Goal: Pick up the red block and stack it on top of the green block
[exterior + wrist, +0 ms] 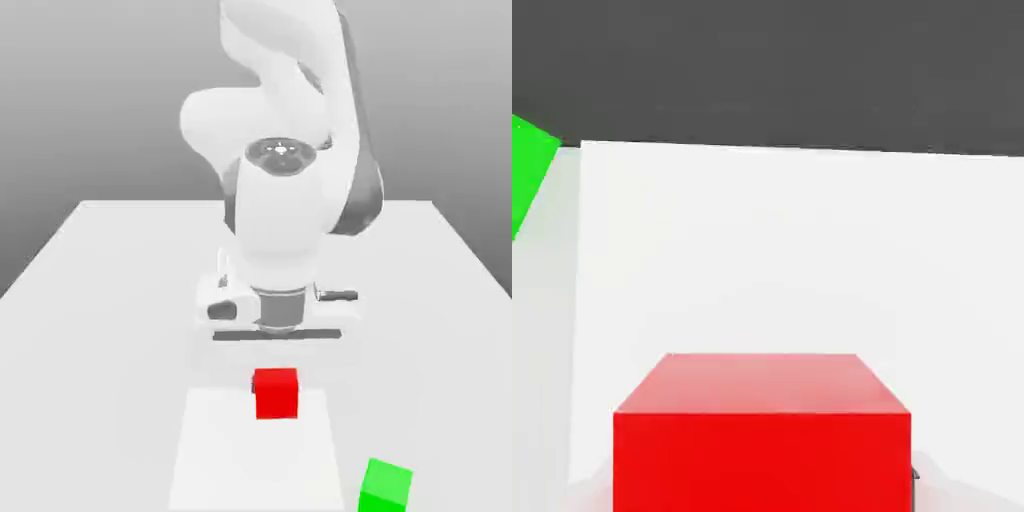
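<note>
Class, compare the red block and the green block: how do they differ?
The red block is at the gripper; the green block stands apart from it. The red block faces the exterior view squarely; the green block is turned at an angle. Both are plain, single-coloured blocks.

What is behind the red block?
In the exterior view, a small dark bit shows at the left edge of the red block, with the white arm rising above. Whatever sits directly behind the block is covered.
</note>
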You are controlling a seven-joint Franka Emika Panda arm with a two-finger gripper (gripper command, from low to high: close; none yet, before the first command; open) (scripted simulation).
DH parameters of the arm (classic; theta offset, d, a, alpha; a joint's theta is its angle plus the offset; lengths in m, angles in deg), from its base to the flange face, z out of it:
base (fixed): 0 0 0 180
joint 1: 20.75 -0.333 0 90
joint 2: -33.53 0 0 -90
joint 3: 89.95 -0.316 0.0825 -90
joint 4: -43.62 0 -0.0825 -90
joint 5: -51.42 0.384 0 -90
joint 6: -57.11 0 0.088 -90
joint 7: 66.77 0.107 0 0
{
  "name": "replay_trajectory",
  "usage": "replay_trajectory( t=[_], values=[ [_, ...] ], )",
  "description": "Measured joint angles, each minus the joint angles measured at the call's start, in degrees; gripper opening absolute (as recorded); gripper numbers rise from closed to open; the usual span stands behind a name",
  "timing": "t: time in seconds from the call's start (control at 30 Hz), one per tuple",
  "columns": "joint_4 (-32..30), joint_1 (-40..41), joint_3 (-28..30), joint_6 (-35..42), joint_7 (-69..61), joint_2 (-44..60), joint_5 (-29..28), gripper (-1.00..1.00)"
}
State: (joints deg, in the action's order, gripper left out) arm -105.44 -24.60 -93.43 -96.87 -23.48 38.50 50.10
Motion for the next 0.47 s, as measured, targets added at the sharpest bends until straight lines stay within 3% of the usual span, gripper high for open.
replay_trajectory(
  t=[0.2,0.33,0.37,0.47],
  values=[
    [12.05,-3.53,-4.42,6.42,-6.59,5.74,-1.44,-1.0],
    [13.99,-5.23,-3.56,1.02,-6.18,13.16,-3.43,-1.0],
    [14.11,-5.45,-3.31,-0.21,-5.93,14.52,-3.83,1.0],
    [14.11,-5.45,-3.31,-0.21,-5.93,14.52,-3.83,1.0]
  ],
)
